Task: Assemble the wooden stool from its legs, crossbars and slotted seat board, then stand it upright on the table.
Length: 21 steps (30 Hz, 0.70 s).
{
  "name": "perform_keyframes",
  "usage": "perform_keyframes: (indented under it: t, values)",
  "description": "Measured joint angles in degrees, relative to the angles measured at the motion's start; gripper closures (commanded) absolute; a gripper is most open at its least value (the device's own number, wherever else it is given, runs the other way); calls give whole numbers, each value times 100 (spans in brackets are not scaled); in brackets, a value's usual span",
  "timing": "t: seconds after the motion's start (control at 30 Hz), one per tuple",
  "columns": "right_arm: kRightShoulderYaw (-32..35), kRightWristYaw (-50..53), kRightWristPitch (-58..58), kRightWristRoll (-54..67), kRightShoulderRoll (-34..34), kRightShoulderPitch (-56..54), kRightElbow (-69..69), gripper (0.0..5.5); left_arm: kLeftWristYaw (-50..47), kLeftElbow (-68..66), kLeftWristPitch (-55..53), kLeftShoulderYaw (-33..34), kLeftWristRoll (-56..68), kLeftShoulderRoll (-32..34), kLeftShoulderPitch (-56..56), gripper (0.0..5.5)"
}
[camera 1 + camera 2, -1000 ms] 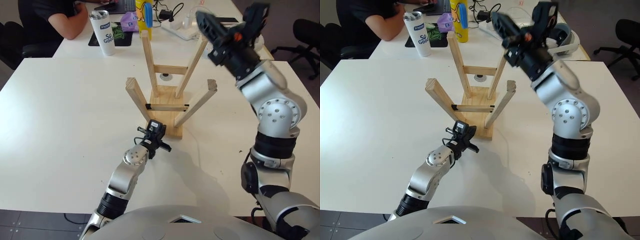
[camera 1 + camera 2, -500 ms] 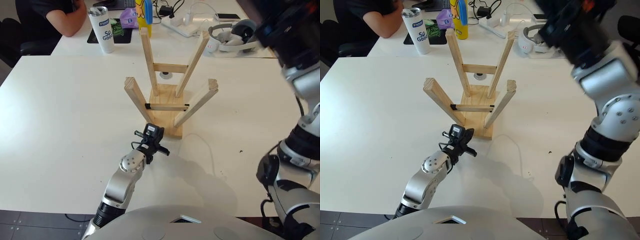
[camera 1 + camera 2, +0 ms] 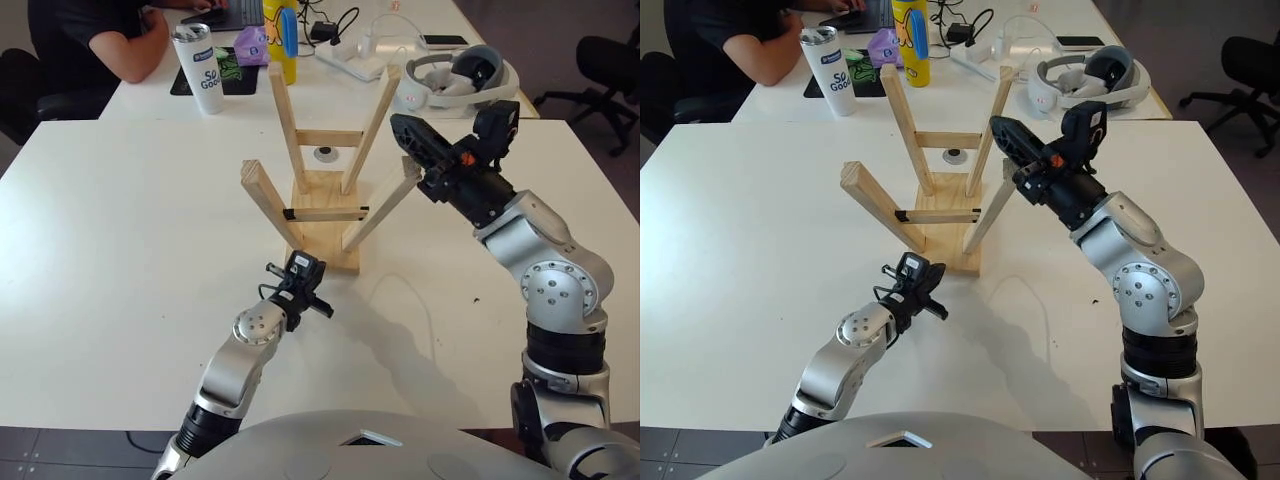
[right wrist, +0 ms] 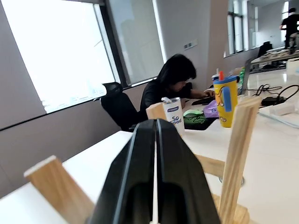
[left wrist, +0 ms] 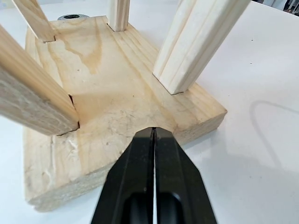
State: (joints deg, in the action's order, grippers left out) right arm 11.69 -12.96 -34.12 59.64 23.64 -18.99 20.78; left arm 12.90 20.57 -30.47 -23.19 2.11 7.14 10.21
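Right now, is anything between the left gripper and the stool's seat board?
Nothing visible. The left gripper, shut, points straight at the near edge of the seat board, which lies flat on the table with the legs pointing up. I cannot tell whether they touch.

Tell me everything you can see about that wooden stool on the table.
The stool is pale bare wood, assembled but upside down: its flat seat board lies on the white table and four legs splay upward. One crossbar joins the far pair, another the near pair. The left gripper, shut, points at the board's near edge; the right gripper, shut, hovers by the top of the near right leg.
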Motion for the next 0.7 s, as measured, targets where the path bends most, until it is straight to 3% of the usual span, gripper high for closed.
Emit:
perform_keyframes:
  t: [0.1,0.27,0.43,0.7]
  values:
    - [607,549,29,152,-46,407,216,550,437,810,859,2,-4,698,728,549]
    - [502,1717,33,-1403,-124,2040,1217,550,520,2171,2404,1054,128,1120,1505,549]
    - [-328,2249,17,-2639,-288,2865,2566,550,-461,2883,2367,2004,343,401,1597,549]
    - [-331,2577,-93,-3173,-617,2567,2808,550,-1123,2965,1630,2639,206,168,1001,549]
